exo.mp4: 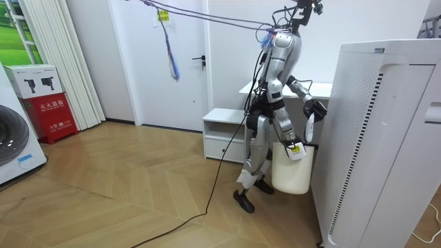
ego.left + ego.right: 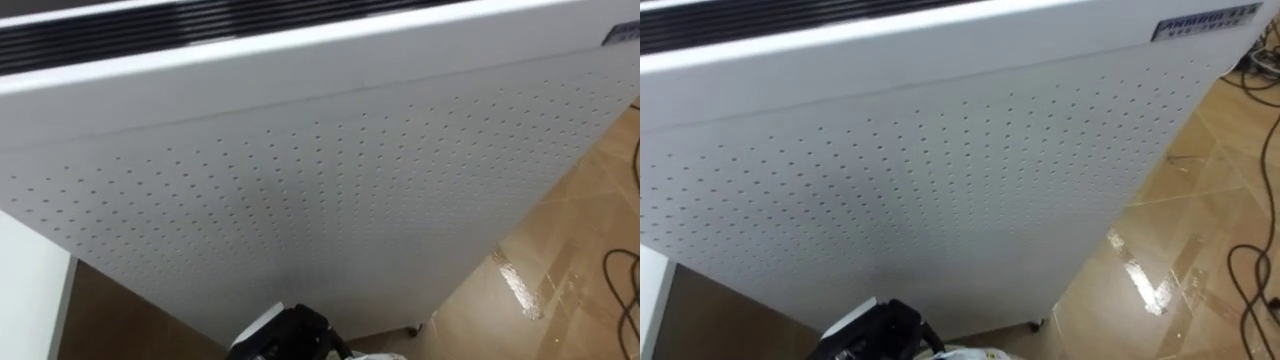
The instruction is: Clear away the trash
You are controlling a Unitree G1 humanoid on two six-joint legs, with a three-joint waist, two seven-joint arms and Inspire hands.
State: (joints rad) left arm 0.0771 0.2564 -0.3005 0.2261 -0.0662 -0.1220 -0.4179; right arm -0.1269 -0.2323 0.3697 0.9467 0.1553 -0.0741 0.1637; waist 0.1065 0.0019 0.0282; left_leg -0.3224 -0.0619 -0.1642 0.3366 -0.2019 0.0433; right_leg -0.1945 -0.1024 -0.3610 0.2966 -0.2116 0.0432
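Robot faces one white perforated appliance (image 1: 372,138); one white bin (image 1: 293,172) hangs from right robot hand (image 1: 295,146), fingers clamped on its rim; one white scrap (image 1: 310,128) just under raised left robot hand (image 1: 315,109), grip impossible to tell.

Matt perforated white panel (image 2: 300,170); glossy wooden floor (image 2: 560,250).

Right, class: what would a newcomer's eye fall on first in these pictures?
The tall white perforated appliance strikes first, looming close before the robot at the room view's right. Then the cream bin hanging below its right hand at hip height, and its dark left hand raised toward the appliance.
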